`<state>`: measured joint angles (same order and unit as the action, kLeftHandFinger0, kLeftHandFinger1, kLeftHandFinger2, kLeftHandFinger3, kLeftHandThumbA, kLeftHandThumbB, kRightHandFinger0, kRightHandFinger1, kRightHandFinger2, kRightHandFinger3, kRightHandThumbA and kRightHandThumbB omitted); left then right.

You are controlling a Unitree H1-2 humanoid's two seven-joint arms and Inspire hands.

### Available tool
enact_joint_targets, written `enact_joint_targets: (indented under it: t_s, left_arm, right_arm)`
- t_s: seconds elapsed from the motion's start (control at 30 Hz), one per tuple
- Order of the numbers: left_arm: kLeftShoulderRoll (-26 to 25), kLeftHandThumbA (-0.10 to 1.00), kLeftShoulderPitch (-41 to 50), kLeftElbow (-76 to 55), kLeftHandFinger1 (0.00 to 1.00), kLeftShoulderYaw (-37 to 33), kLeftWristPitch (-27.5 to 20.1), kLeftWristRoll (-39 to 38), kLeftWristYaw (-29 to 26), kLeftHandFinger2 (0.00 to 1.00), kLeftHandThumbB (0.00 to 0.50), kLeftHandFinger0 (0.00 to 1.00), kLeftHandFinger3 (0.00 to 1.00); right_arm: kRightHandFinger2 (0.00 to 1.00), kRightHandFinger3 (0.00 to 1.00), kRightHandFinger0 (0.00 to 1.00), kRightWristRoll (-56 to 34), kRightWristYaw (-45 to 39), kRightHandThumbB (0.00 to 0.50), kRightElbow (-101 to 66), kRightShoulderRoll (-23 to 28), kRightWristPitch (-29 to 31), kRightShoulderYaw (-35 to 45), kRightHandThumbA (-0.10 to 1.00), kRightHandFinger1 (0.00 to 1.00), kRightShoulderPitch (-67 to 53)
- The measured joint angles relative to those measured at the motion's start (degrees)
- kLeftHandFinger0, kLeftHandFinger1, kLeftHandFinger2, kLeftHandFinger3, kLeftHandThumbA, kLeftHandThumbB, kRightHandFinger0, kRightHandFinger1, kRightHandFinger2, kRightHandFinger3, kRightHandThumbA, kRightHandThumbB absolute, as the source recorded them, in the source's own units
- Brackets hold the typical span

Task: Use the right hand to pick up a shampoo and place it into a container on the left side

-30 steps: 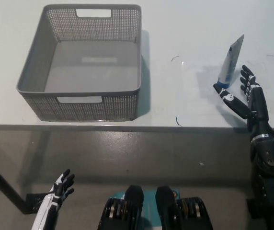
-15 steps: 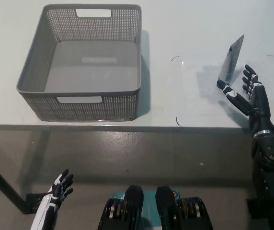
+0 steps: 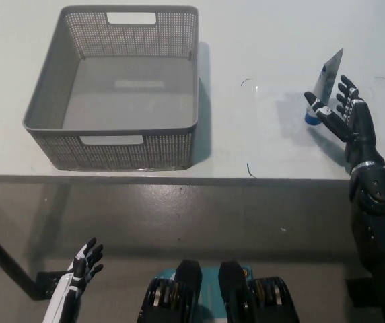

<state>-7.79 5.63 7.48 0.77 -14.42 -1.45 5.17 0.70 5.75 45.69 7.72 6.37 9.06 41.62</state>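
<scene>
A shampoo tube [image 3: 326, 79], silver-grey with a blue cap at its base, stands upright on the white table at the right. My black right hand [image 3: 342, 111] is open around the tube's lower part, thumb on the left of it and fingers on the right, not closed on it. A grey perforated basket [image 3: 122, 145] sits at the left of the table with nothing in it. My white left hand [image 3: 81, 268] hangs low at the lower left, below the table edge, fingers apart.
The white table [image 3: 260, 141] has a front edge running across the middle of the view, with dark floor below it. A few small dark marks lie on the table between basket and tube.
My right hand has moved forward along the table, from just short of the tube to around its lower part. The tube and basket stay put. The left hand has barely shifted.
</scene>
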Motion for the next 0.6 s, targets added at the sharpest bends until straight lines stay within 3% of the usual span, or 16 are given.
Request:
enact_joint_targets:
  t_s: [0.17, 0.2, 0.33, 0.6]
  left_arm:
    - [0.0, 1.00, 0.0, 0.0, 1.00, 0.0, -0.2, 0.0, 0.1, 1.00, 0.330, 1.00, 1.00]
    - [0.0, 1.00, 0.0, 0.0, 1.00, 0.0, -0.2, 0.0, 0.1, 1.00, 0.320, 1.00, 1.00]
    - [0.0, 1.00, 0.0, 0.0, 1.00, 0.0, -0.3, 0.0, 0.2, 1.00, 0.335, 1.00, 1.00]
    - [0.0, 1.00, 0.0, 0.0, 1.00, 0.0, -0.3, 0.0, 0.4, 1.00, 0.320, 1.00, 1.00]
  right_arm:
    - [1.00, 1.00, 1.00, -0.5, -0.1, 0.492, 3.7, 0.0, 0.9, 0.1, 1.00, 1.00, 1.3]
    - [1.00, 1.00, 1.00, -0.6, -0.2, 0.459, 4.0, 0.0, 1.0, 0.1, 1.00, 1.00, 1.4]
    - [1.00, 1.00, 1.00, -1.7, -0.4, 0.455, 6.5, -0.1, 2.1, 0.4, 1.00, 1.00, 2.6]
    - [1.00, 1.00, 1.00, -4.1, -1.8, 0.437, 13.2, -0.1, 3.6, 1.9, 0.97, 1.00, 5.5]
